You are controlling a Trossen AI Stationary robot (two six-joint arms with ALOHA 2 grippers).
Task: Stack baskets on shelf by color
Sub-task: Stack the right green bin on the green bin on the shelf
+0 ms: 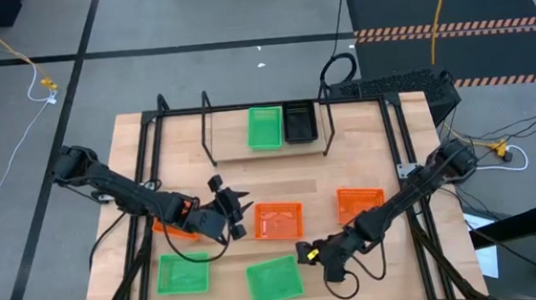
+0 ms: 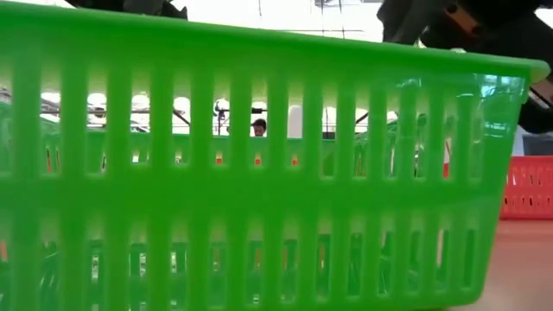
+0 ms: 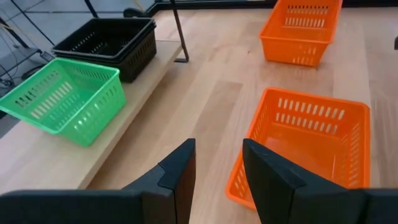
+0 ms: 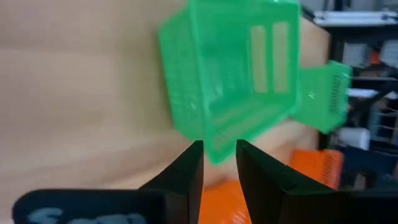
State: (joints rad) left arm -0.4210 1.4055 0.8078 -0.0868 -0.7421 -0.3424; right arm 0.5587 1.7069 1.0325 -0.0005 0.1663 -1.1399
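On the shelf [image 1: 240, 155] at the far middle, a green basket [image 1: 264, 128] stands next to stacked black baskets [image 1: 299, 123]. Three orange baskets rest on the table: one at the middle [image 1: 278, 221], one to the right [image 1: 360, 203], and one under my left arm [image 1: 171, 227]. Two green baskets [image 1: 183, 274] [image 1: 274, 279] rest near the front edge. My left gripper [image 1: 238, 215] is open and empty just left of the middle orange basket [image 3: 305, 143]. My right gripper [image 1: 307, 254] is open by a narrow gap at the far right corner of the front green basket [image 4: 230, 74]. My right gripper has its fingertips [image 4: 193, 155] at the green basket's corner rim [image 4: 214, 149], coming at a downward slant from the table's right side. The view is blurred there, and I cannot tell whether the fingers touch the rim.
The shelf's black hoop uprights [image 1: 207, 126] [image 1: 323, 117] stand at either end of it. Black frame rails [image 1: 143, 150] run along the table's left and right sides. The front green basket fills the low view [image 2: 259, 173]. Bare tabletop lies between the shelf and the orange baskets [image 1: 280, 178].
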